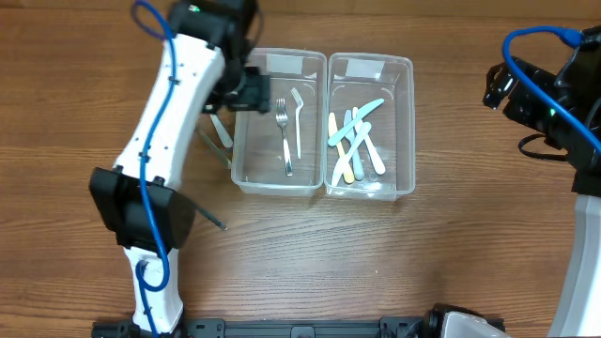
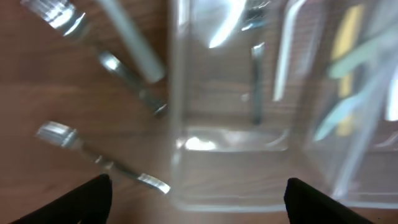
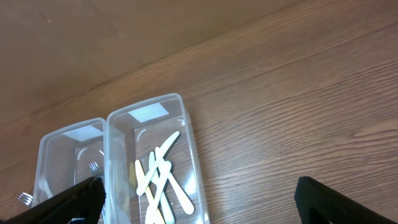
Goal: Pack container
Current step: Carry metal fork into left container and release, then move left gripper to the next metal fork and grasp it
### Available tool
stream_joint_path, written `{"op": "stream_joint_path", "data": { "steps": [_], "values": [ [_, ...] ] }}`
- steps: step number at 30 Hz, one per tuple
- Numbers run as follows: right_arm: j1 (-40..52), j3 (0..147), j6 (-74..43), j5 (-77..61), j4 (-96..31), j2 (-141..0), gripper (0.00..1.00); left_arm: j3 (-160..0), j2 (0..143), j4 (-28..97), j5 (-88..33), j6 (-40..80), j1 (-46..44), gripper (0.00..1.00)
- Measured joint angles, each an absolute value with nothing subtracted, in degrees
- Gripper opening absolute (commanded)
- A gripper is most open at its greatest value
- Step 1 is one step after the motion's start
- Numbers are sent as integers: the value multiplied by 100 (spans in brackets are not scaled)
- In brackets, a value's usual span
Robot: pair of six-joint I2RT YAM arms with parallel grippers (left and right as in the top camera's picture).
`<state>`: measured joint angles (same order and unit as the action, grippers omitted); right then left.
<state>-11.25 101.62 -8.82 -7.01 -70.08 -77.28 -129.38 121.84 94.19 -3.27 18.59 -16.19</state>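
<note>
My left pincer is spread wide over the left tub. The fork lies in it lengthwise, tines pointing away from me, next to a white utensil. The right tub has pastel knives in it. My right pincer is spread too.

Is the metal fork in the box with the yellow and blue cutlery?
No, the metal fork lies in the left clear box, pastel cutlery in the right box.

Soft, even light falls from above on the wooden surface, with only faint shadows. The left wrist view is badly blurred: the forks smear, and white glare streaks the clear container. The right wrist view is sharp.
</note>
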Motion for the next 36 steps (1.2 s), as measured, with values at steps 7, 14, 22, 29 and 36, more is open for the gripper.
{"op": "stream_joint_path", "data": {
  "steps": [7,14,22,29,36],
  "values": [
    [-1125,10162,-882,-701,-7006,-7728,100,-12864,12184,9664,-165,2016,-897,95],
    [-1125,10162,-882,-701,-7008,-7728,100,-11644,12180,9056,-123,3107,-471,87],
    [-1125,10162,-880,-701,-7006,-7728,100,-10265,12180,7336,-340,3468,-491,63],
    [-1127,10162,-880,-703,-7006,-7728,100,-9926,12180,6899,-366,4307,-489,54],
    [-1125,10162,-880,-701,-7006,-7728,100,-9870,12180,6670,-102,5039,-489,54]
  ]
}}
